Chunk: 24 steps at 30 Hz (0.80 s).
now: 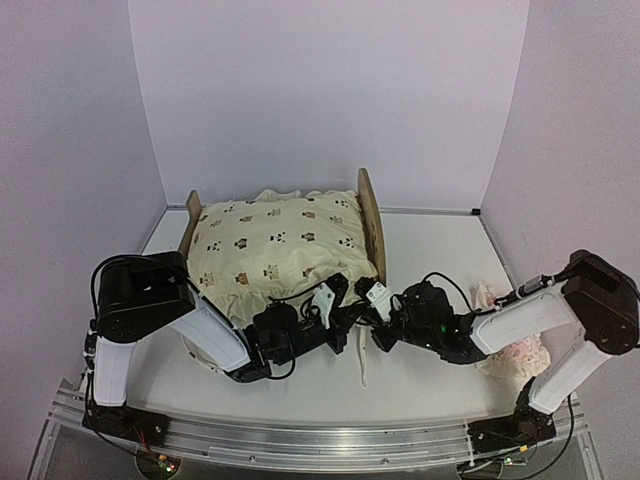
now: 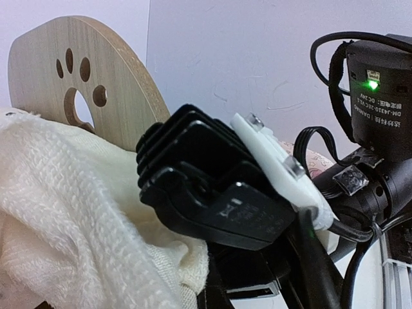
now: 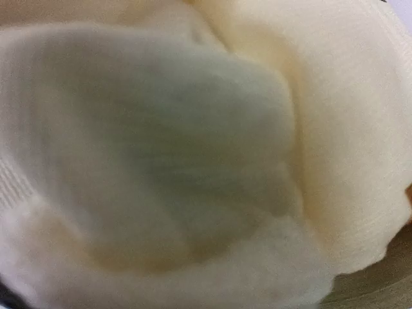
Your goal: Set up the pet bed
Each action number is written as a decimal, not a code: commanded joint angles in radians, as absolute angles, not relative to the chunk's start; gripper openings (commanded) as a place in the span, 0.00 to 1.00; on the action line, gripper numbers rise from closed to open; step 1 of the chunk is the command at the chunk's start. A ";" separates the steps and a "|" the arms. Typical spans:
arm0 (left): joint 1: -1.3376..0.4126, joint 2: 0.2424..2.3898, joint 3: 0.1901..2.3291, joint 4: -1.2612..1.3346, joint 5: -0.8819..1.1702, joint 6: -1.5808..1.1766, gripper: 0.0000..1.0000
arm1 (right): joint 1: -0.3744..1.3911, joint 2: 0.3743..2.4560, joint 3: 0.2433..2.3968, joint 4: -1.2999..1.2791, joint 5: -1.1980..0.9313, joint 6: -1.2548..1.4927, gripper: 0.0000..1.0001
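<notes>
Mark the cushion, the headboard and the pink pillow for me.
Cushion (image 1: 285,245), top view, middle of printed top.
Headboard (image 2: 125,74), left wrist view, wood right of paw cutout.
Pink pillow (image 1: 522,357), top view, visible middle.

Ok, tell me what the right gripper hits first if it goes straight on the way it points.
The cream cushion: the right gripper points at its near edge, and fabric fills its wrist view. They may already touch.
</notes>
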State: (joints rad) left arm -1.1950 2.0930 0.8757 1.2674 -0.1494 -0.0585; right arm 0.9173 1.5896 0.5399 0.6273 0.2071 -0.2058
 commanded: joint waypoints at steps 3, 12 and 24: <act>-1.198 2.036 0.908 1.232 -0.124 -0.087 0.00 | 0.886 1.627 0.508 0.803 0.047 -0.287 0.00; -1.198 1.993 0.905 1.161 -0.115 -0.127 0.01 | 0.851 1.705 0.455 1.046 -0.082 -0.373 0.00; -1.198 1.873 0.869 0.927 -0.119 -0.229 0.28 | 0.844 1.813 0.497 1.135 -0.121 -0.413 0.00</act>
State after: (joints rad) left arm -1.1950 1.9533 0.8757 0.9840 -0.1264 -0.1735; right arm 0.8463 1.7695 0.4667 1.0394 -0.0966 -0.3919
